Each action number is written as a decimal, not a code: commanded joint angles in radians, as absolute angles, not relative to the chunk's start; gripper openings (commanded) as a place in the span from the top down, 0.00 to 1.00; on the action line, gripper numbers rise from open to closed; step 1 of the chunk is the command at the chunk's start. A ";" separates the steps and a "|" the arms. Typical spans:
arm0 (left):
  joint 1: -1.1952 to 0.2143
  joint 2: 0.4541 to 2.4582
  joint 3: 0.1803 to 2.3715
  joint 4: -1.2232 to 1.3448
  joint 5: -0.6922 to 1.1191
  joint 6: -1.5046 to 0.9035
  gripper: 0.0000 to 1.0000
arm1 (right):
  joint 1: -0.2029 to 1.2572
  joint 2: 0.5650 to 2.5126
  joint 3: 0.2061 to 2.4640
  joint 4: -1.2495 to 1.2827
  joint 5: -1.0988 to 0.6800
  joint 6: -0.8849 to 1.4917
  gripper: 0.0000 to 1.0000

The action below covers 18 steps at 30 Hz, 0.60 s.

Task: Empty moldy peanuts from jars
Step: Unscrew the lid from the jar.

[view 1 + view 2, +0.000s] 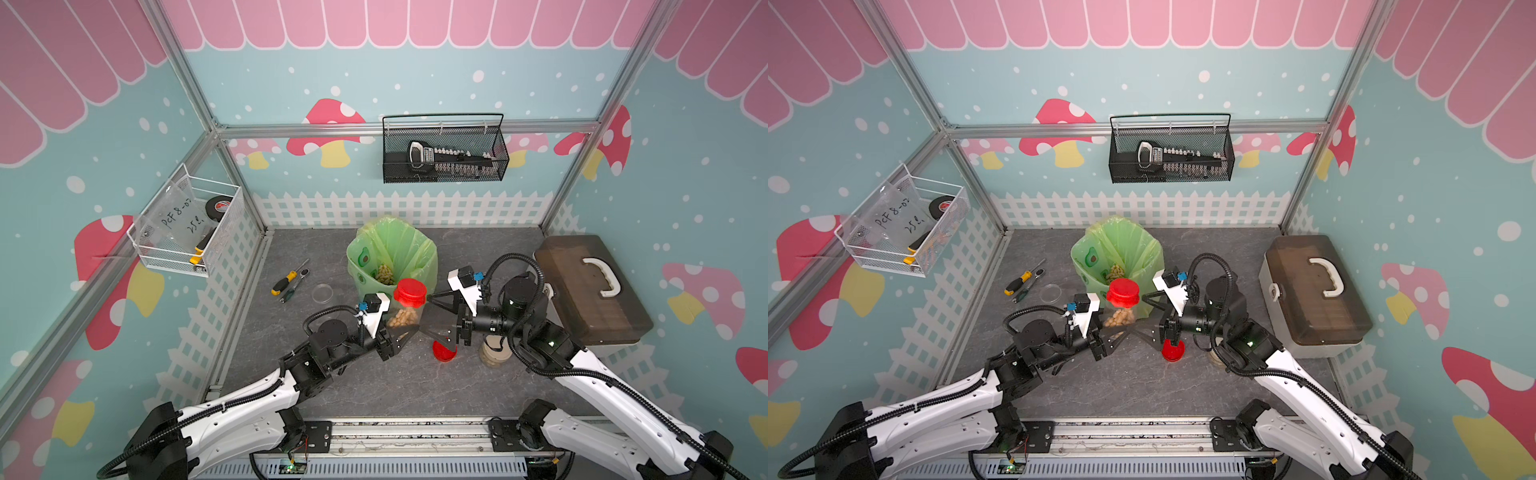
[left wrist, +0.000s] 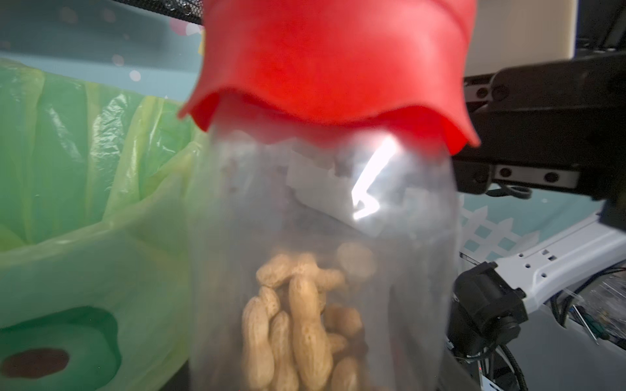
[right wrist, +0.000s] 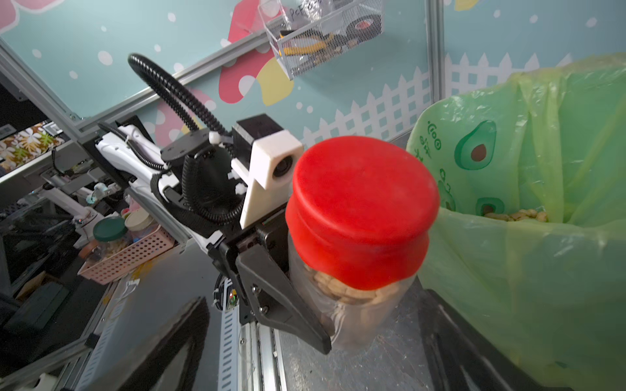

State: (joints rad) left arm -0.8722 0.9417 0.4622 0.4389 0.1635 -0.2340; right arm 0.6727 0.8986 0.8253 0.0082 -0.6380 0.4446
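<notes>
- Your left gripper [image 1: 400,328] is clamped on the body of a clear round plastic jar [image 3: 355,315] capped with a red screw lid [image 3: 362,203]. The jar is upright, and its base is clear of the grey stone-look table [image 1: 374,386].
- Pale tan peanuts in their shells [image 2: 294,321] fill the lower part of that jar.
- The jar is just beside the bin lined with a green plastic bag [image 1: 411,249], on the side nearer the arm bases. More peanuts [image 1: 385,274] lie at the bottom of the bag.
- Your right gripper [image 1: 427,312] has its jaws wide apart and holds nothing. One fingertip is just beside the red lid's edge, and contact cannot be judged.
- Under the right gripper a loose red lid lies on the table, partly hidden. A squat clear jar with a flat beige lid [image 1: 494,353] stands near it, beneath the right arm.
- A yellow-handled screwdriver [image 1: 282,284] and a clear round disc [image 1: 322,292] lie to the left of the bin, well apart from both grippers.
</notes>
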 commanded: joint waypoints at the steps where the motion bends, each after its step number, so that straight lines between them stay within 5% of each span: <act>1: -0.868 0.935 0.441 0.522 0.087 -0.213 0.57 | 0.701 0.895 0.791 0.222 -0.469 0.572 0.06; 7: -0.868 0.930 0.410 0.559 0.056 -0.210 0.57 | 0.782 0.974 0.814 0.314 -0.288 0.560 0.07; 18: -0.871 0.912 0.397 0.562 0.066 -0.209 0.58 | 0.856 1.149 0.922 0.374 -0.232 0.569 0.10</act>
State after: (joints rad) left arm -0.8726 0.9382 0.4057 0.5133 0.0780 -0.2268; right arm 0.8455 1.1290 0.8825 0.3237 -0.2726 0.5552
